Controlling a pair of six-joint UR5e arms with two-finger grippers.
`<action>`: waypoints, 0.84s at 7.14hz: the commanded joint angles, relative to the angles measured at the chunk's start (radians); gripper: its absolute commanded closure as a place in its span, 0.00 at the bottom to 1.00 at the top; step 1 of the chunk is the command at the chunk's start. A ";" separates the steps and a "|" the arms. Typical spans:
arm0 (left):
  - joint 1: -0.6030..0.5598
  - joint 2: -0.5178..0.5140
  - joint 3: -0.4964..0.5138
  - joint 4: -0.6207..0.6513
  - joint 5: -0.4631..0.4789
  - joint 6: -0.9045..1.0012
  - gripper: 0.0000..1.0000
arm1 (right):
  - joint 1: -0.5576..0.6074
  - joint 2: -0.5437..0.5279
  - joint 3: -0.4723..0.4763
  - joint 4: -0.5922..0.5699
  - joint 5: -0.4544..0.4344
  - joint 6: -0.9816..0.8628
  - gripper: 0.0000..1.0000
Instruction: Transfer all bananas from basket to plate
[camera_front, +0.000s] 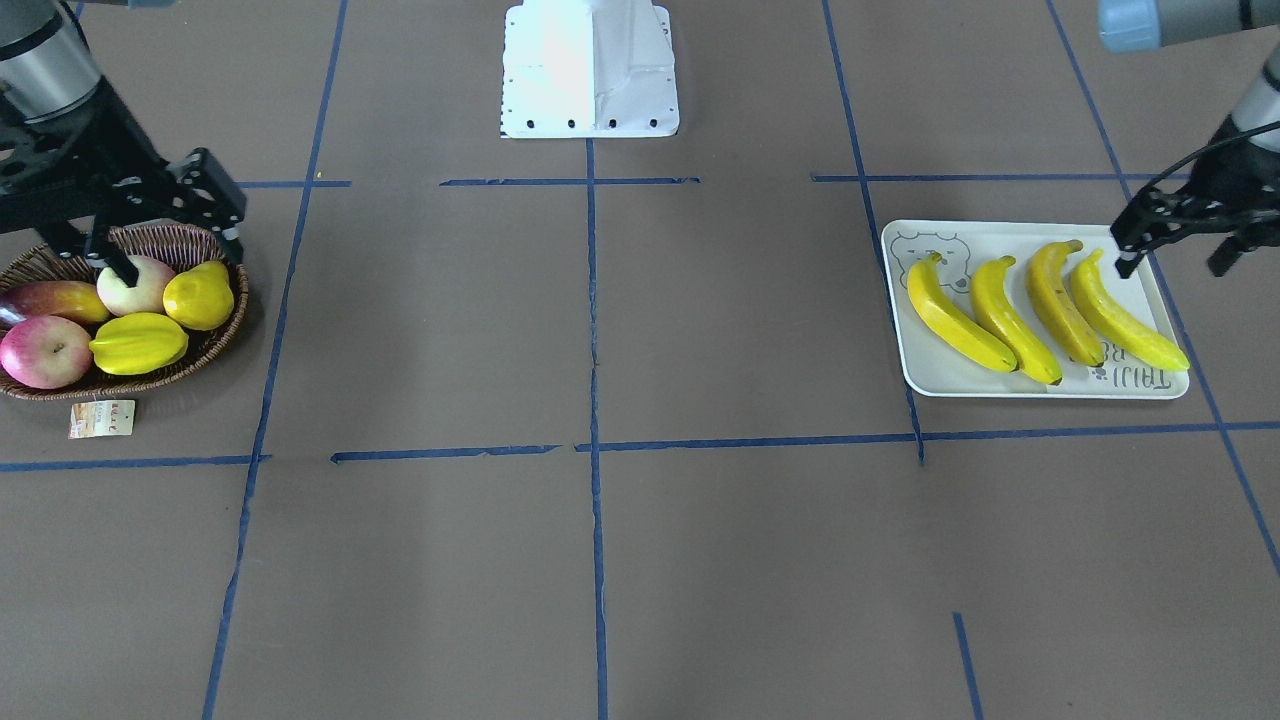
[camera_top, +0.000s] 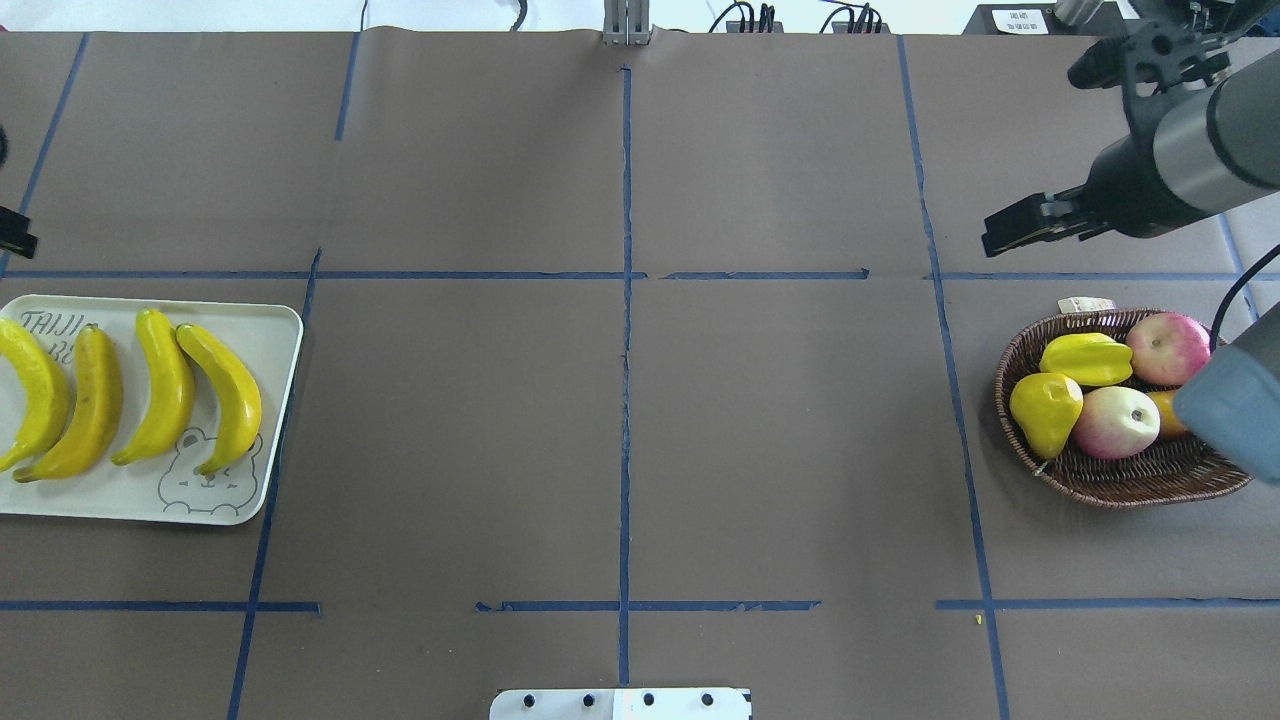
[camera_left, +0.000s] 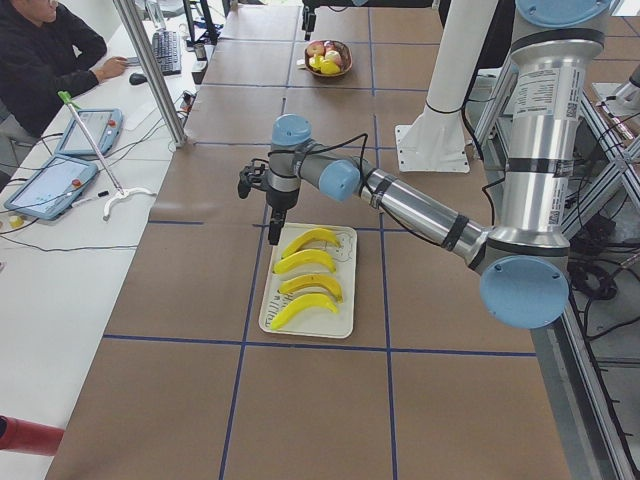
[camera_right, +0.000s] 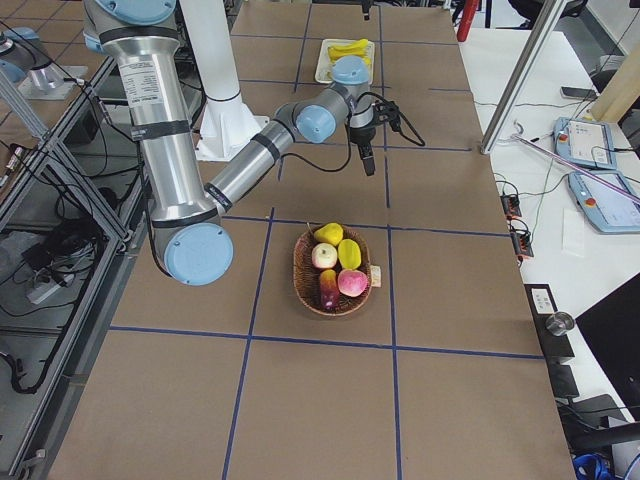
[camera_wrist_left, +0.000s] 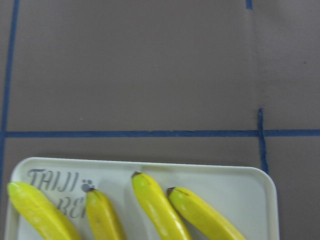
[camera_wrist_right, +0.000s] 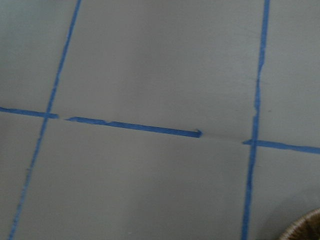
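1. All four bananas (camera_front: 1060, 305) lie on the plate (camera_front: 935, 375); basket (camera_front: 200, 345) holds only other fruit (camera_front: 140, 342); transfer looks complete;
2. Left claw (camera_front: 1170, 265) hangs spread, empty, by the plate's edge; withdraw straight up;
3. Right claw (camera_front: 177, 258), spread, empty, near the basket; park it.

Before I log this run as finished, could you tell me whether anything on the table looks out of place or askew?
Nothing looks spilled or damaged. All four bananas lie side by side on the plate; only the outermost banana seems to overhang the plate's rim slightly at its tip. The basket holds only other fruit.
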 joint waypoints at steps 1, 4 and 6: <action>-0.229 -0.005 0.076 0.162 -0.116 0.355 0.00 | 0.290 -0.003 -0.195 -0.066 0.303 -0.368 0.00; -0.345 0.045 0.220 0.158 -0.256 0.588 0.00 | 0.503 -0.136 -0.290 -0.063 0.377 -0.692 0.00; -0.347 0.055 0.266 0.153 -0.257 0.582 0.00 | 0.503 -0.180 -0.310 -0.052 0.368 -0.683 0.00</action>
